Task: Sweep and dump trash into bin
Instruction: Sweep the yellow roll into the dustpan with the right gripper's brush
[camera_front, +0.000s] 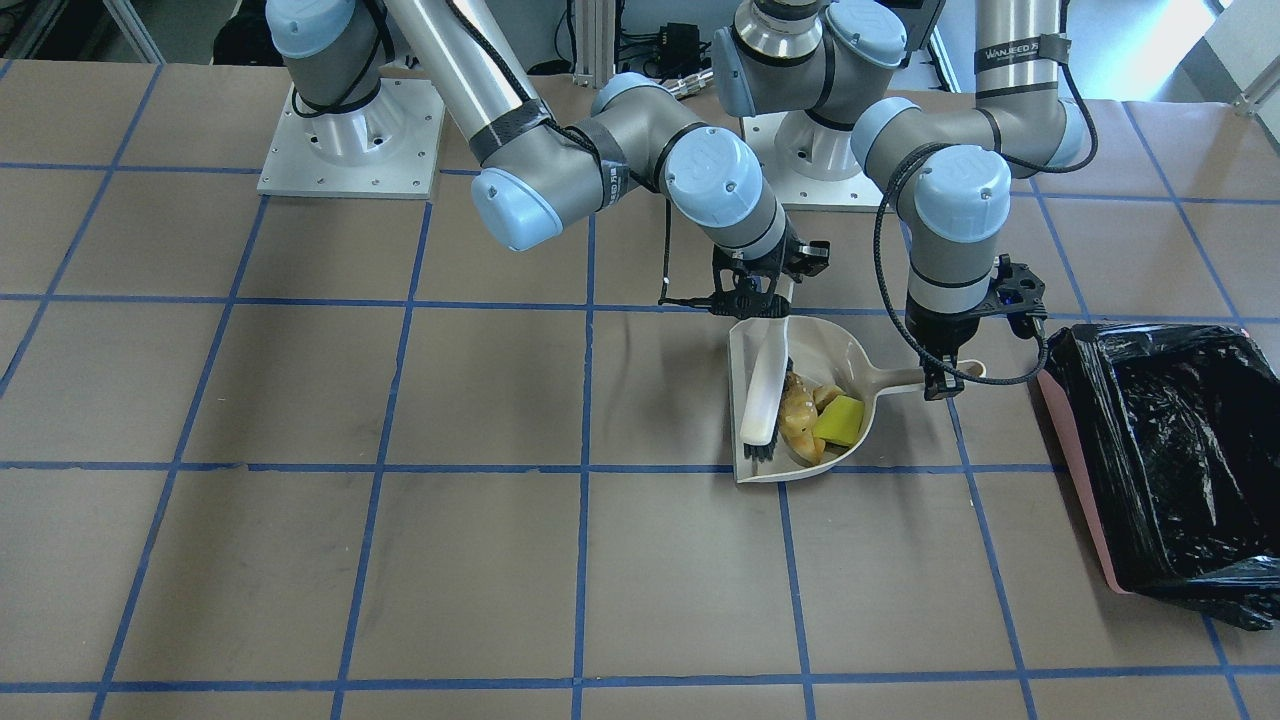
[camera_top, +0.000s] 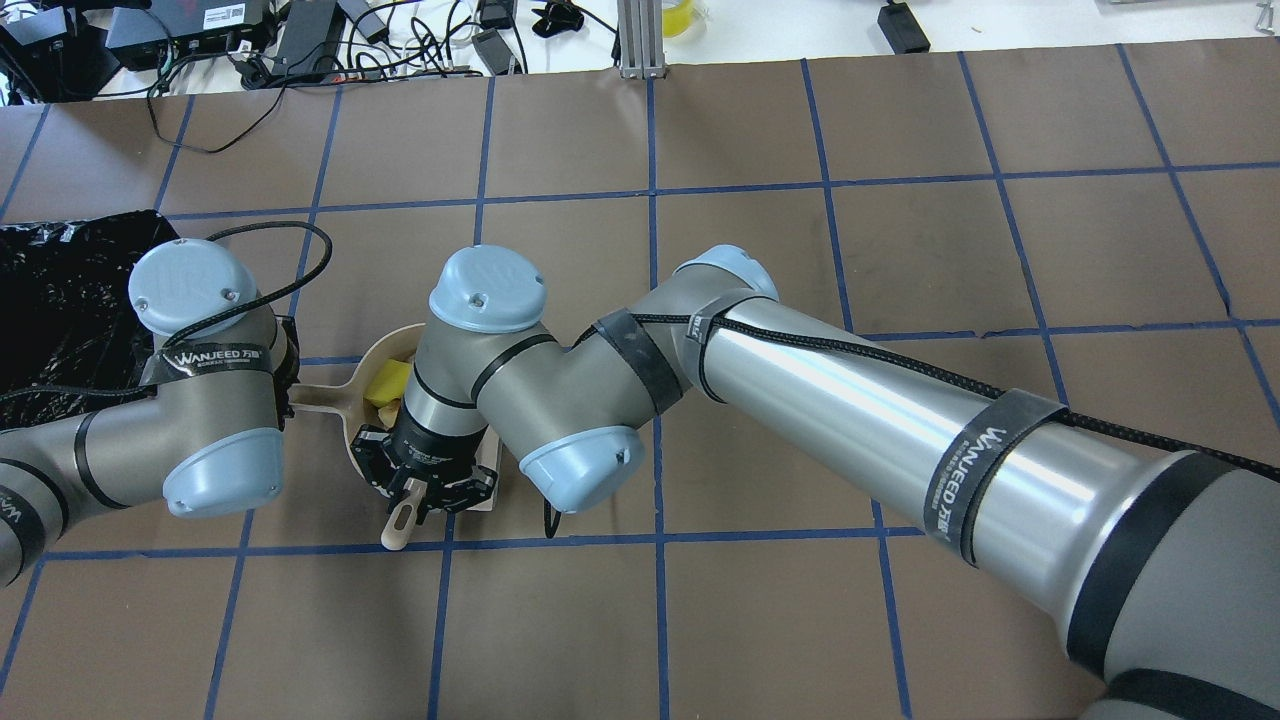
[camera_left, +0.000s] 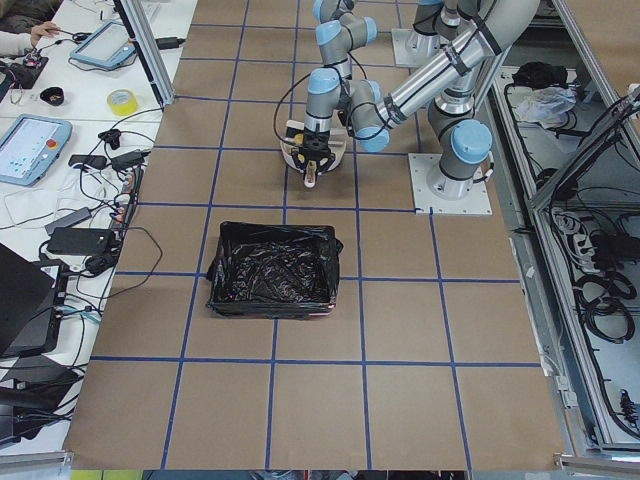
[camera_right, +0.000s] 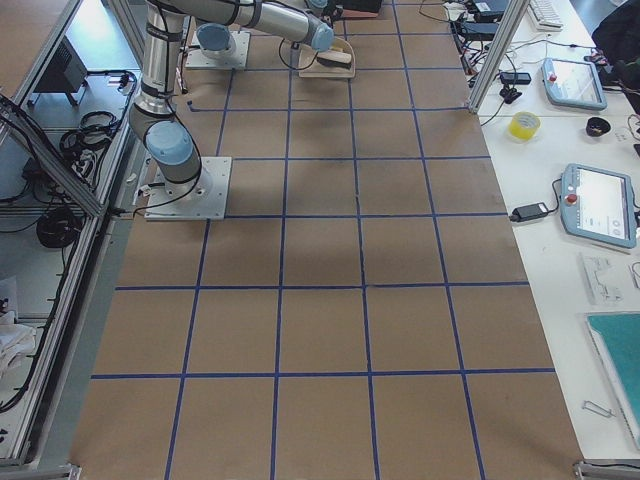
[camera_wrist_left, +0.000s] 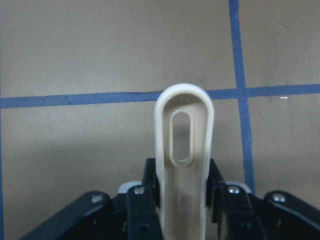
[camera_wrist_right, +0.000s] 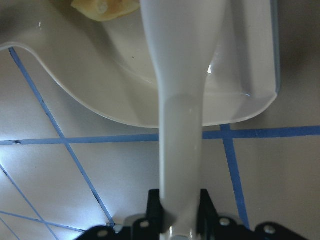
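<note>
The beige dustpan (camera_front: 850, 358) is held above the table and holds the trash: a yellow sponge (camera_front: 838, 421) with a green face, a lumpy yellow-brown piece (camera_front: 797, 400) and a tan piece (camera_front: 808, 447). My left gripper (camera_front: 945, 383) is shut on the dustpan handle (camera_wrist_left: 183, 140). My right gripper (camera_front: 762, 300) is shut on the white brush (camera_front: 764, 385), whose dark bristles rest inside the pan beside the trash. In the right wrist view the brush handle (camera_wrist_right: 182, 100) crosses the pan's rim (camera_wrist_right: 125, 100). The bin (camera_front: 1075, 470), pink with a black bag, stands just beyond the left gripper.
The table is brown paper with a blue tape grid. The bin also shows in the overhead view (camera_top: 60, 300) at the left edge. The two arm bases (camera_front: 350, 140) stand at the robot's side of the table. Cables and devices lie past the far edge.
</note>
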